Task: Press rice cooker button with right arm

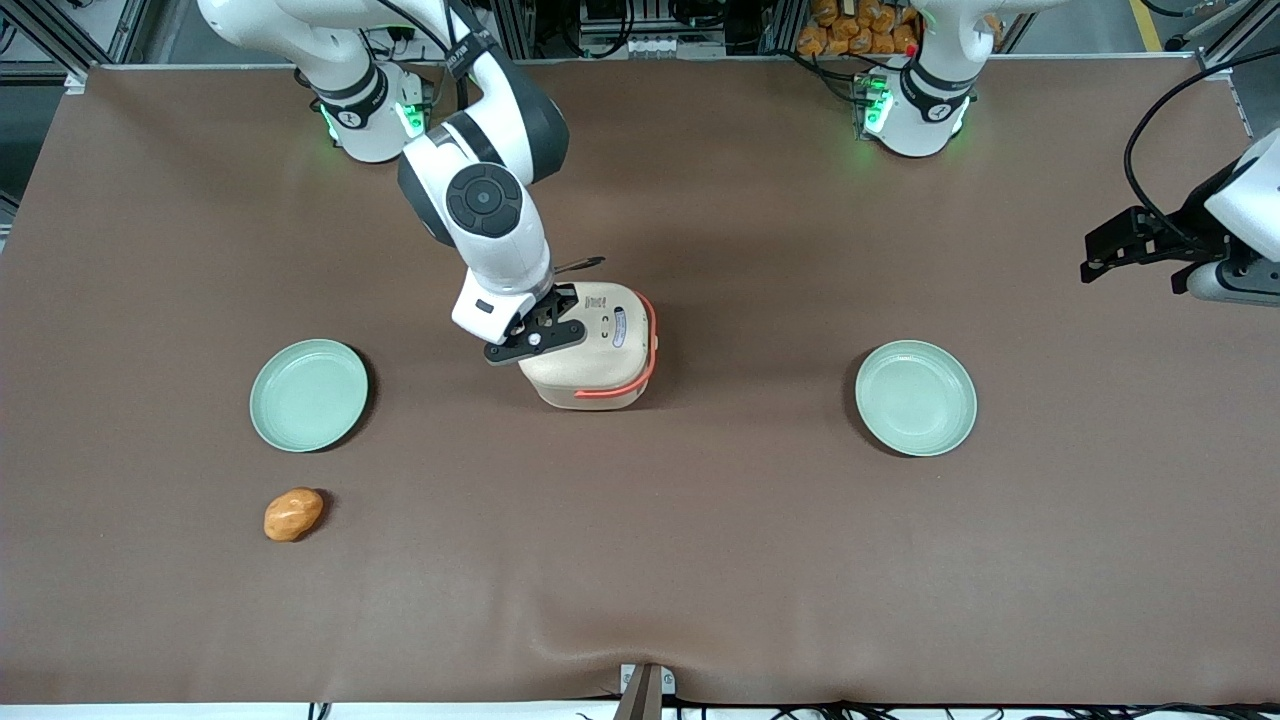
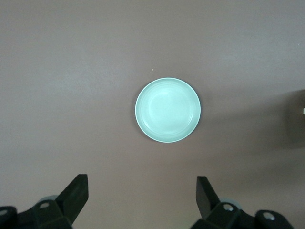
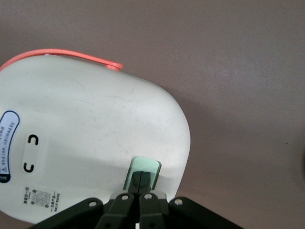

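The cream rice cooker [image 1: 600, 350] with its coral-red handle [image 1: 640, 375] stands in the middle of the brown table, lid closed. My right arm reaches down over it, and the black gripper [image 1: 545, 325] hovers at the lid's edge on the working arm's side. In the right wrist view the gripper [image 3: 140, 175] is shut, its two fingers pressed together with nothing between them. Their tips sit on the pale green button [image 3: 145, 163] at the rim of the cooker's lid [image 3: 95, 133]. The handle [image 3: 71, 53] curves along the lid's edge away from the button.
One green plate [image 1: 308, 394] lies toward the working arm's end, with an orange potato-like lump [image 1: 293, 514] nearer the front camera. A second green plate [image 1: 916, 397] lies toward the parked arm's end and also shows in the left wrist view as a plate [image 2: 167, 110].
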Available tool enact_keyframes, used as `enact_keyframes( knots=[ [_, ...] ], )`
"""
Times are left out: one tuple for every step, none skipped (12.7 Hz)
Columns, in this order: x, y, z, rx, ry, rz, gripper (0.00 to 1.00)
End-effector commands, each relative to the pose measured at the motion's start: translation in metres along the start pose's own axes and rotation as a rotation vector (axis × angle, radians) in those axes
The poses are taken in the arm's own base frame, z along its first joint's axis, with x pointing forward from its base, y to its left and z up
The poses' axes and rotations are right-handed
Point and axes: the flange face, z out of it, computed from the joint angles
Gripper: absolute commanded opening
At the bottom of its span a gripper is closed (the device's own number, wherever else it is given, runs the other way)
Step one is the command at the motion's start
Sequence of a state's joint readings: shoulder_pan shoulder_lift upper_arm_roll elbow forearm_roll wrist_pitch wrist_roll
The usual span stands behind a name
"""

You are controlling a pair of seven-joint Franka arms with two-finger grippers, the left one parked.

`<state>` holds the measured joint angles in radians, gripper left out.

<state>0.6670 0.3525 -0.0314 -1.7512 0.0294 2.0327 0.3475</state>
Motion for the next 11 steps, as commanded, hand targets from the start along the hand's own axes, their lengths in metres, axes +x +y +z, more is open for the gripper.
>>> enact_keyframes(
  knots=[
    [-0.002, 0.0, 0.015, -0.013, 0.014, 0.021, 0.0],
    [-0.002, -0.002, 0.019, -0.014, 0.014, 0.018, 0.0],
    [-0.001, 0.0, 0.014, -0.013, 0.014, 0.025, 0.0],
    [0.0, 0.007, -0.006, -0.002, 0.023, 0.049, 0.0],
    [0.002, 0.018, -0.037, 0.011, 0.021, 0.067, 0.28],
    [0.004, 0.04, -0.074, 0.013, 0.007, 0.095, 0.99],
    [0.003, 0.054, -0.115, 0.02, 0.001, 0.111, 1.0],
    [-0.002, 0.062, -0.155, 0.028, 0.001, 0.121, 1.0],
    [-0.005, 0.08, -0.181, 0.026, -0.011, 0.147, 1.0],
    [-0.008, 0.111, -0.209, 0.03, -0.019, 0.191, 1.0],
    [-0.012, 0.145, -0.232, 0.039, -0.024, 0.242, 1.0]
  ],
)
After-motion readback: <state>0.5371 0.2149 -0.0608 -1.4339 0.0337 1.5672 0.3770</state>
